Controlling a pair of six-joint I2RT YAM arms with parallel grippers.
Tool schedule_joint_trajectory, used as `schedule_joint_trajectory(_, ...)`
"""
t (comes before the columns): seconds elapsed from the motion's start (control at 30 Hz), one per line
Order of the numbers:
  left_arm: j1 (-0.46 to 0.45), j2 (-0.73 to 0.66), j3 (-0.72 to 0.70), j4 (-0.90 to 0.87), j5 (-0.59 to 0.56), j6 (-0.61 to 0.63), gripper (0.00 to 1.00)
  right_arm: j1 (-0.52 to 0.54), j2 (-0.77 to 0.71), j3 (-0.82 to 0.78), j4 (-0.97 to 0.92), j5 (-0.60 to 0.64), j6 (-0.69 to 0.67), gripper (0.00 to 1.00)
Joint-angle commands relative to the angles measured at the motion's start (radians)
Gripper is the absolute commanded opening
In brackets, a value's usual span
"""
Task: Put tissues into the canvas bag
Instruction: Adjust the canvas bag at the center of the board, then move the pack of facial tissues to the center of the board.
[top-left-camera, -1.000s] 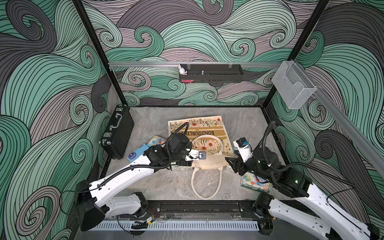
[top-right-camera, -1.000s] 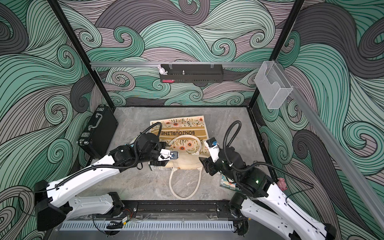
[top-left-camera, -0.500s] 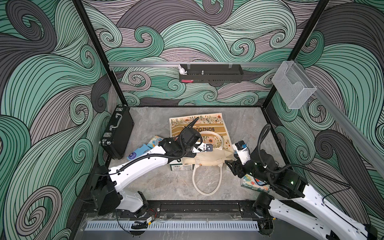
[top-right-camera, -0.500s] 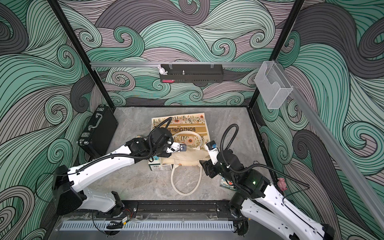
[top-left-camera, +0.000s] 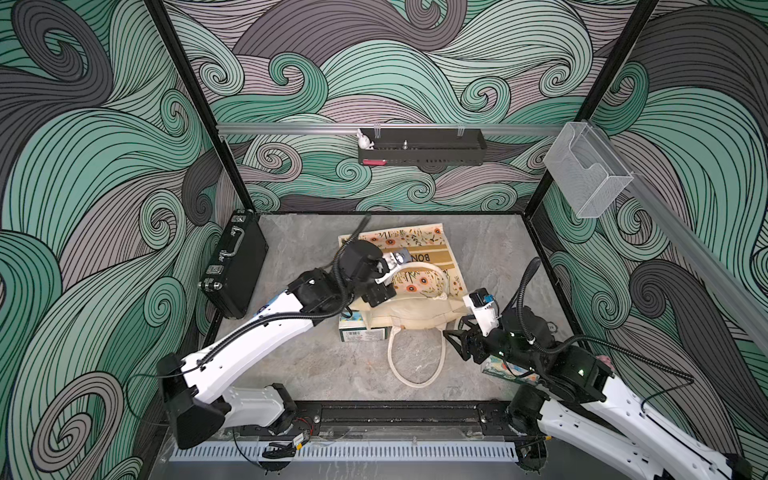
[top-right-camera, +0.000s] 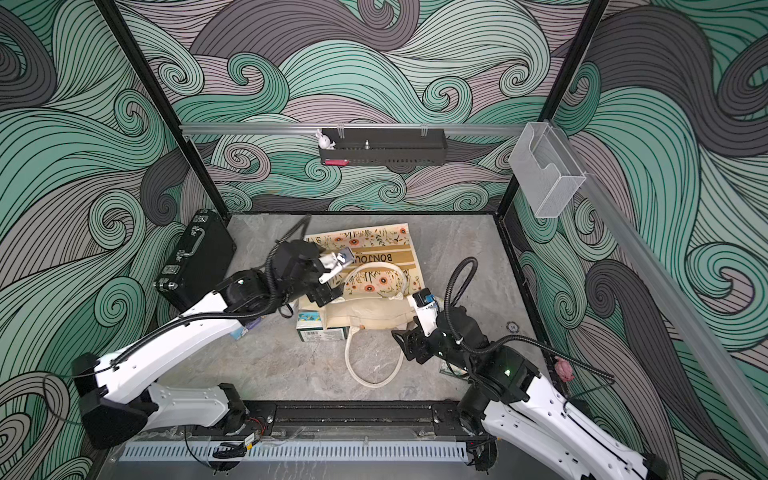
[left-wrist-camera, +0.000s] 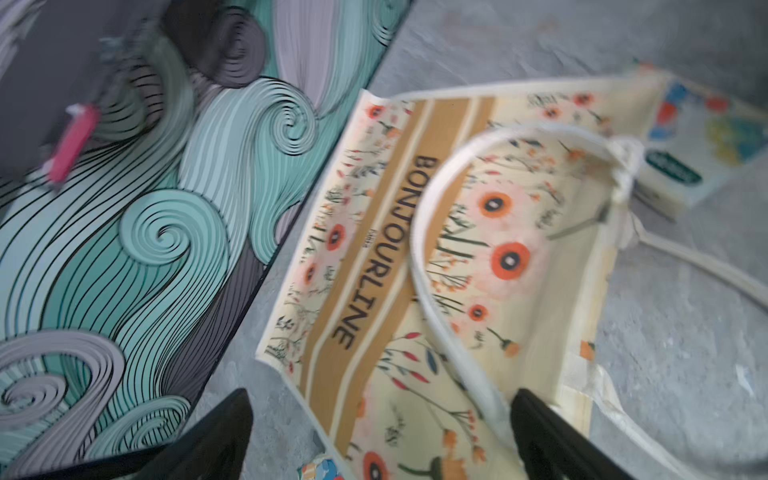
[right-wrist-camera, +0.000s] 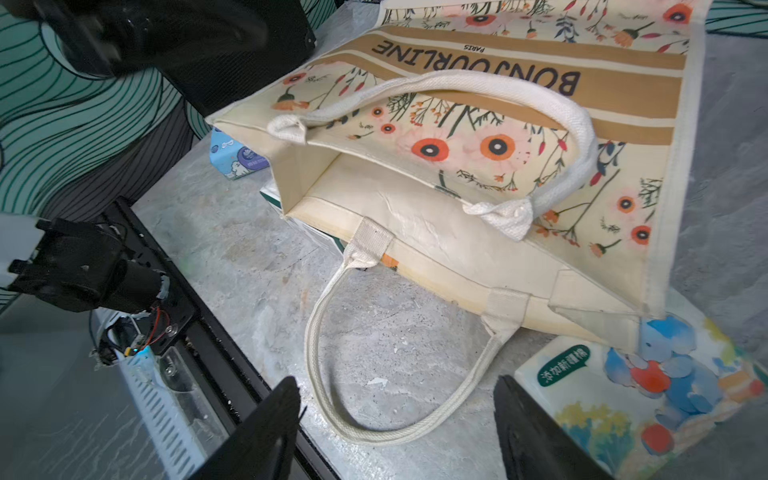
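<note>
Your right gripper (right-wrist-camera: 397, 382), jaws apart and empty, is the nearer one to the cartoon pack (right-wrist-camera: 648, 395), lying flat on the tabletop (right-wrist-camera: 270, 249) at the bag (right-wrist-camera: 457, 232) mouth's corner, lower right of centre in both top views; the left gripper (left-wrist-camera: 380, 395) gapes over the handle (left-wrist-camera: 417, 257).

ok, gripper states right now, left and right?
Left gripper: open, holding nothing.
Right gripper: open, holding nothing.
</note>
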Motion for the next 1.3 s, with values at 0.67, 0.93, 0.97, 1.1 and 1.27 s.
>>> schedule_joint_trajectory(0.67,0.695,0.329,-0.060,-0.414,-0.113,-1.048,0.99,-0.005,-0.023,0.057,-0.006,0.079,-0.060,0.75)
schedule_joint_trajectory(0.93,0.808,0.522,0.022,-0.278,-0.046,-0.995,0.92,0.008,-0.007,0.025,0.005,-0.064,-0.116,0.70)
schedule_joint_trajectory(0.97,0.822,0.540,0.032,-0.268,-0.031,-0.998,0.92,0.016,-0.008,0.025,-0.008,-0.063,-0.133,0.70)
schedule_joint_trajectory(1.1,0.846,0.573,0.015,-0.222,0.081,-1.011,0.90,0.067,-0.029,0.037,-0.059,-0.027,-0.194,0.69)
schedule_joint_trajectory(1.27,0.844,0.557,-0.092,-0.185,0.192,-1.080,0.88,0.147,-0.019,0.073,-0.096,0.026,-0.243,0.69)
